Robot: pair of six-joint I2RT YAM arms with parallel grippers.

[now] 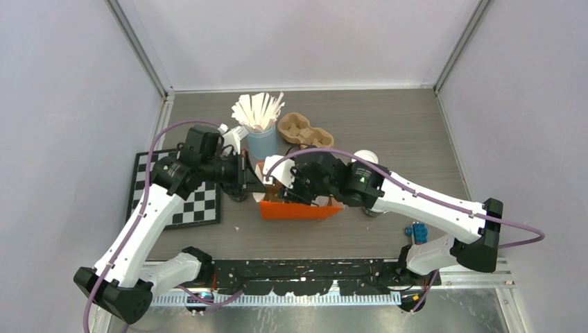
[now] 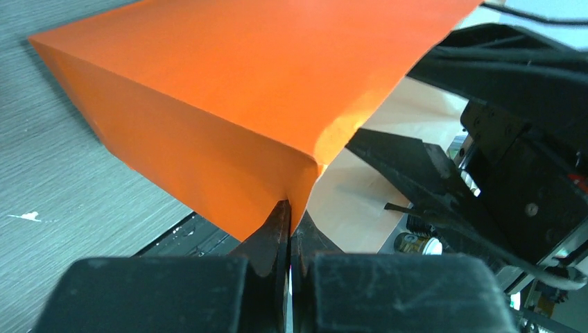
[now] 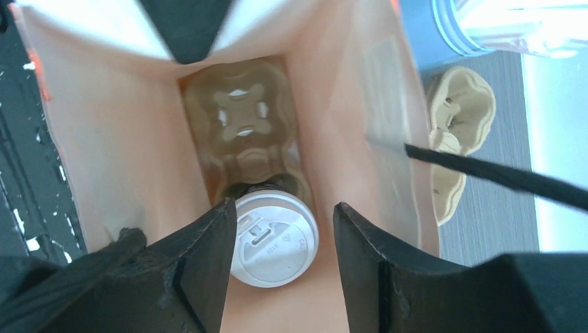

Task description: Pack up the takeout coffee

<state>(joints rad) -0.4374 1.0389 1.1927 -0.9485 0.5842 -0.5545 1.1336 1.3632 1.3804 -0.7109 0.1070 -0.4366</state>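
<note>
The orange bag (image 1: 298,210) stands upright at the table's middle. My left gripper (image 2: 291,208) is shut on the bag's (image 2: 229,90) top corner and holds its mouth apart. My right gripper (image 3: 286,206) hangs open inside the mouth, with pale bag walls (image 3: 125,152) on both sides. Below it a takeout coffee (image 3: 277,243) with a white lid sits in the near pocket of a cardboard carrier (image 3: 239,114) at the bag's bottom. The fingers stand wider than the lid, with a gap on the right side. A second white-lidded cup (image 1: 365,157) stands behind my right arm.
A light-blue cup of white sticks (image 1: 261,135) and a spare cardboard carrier (image 1: 304,132) stand just behind the bag. A checkerboard mat (image 1: 194,201) lies under my left arm. A small blue object (image 1: 418,231) sits near the right base.
</note>
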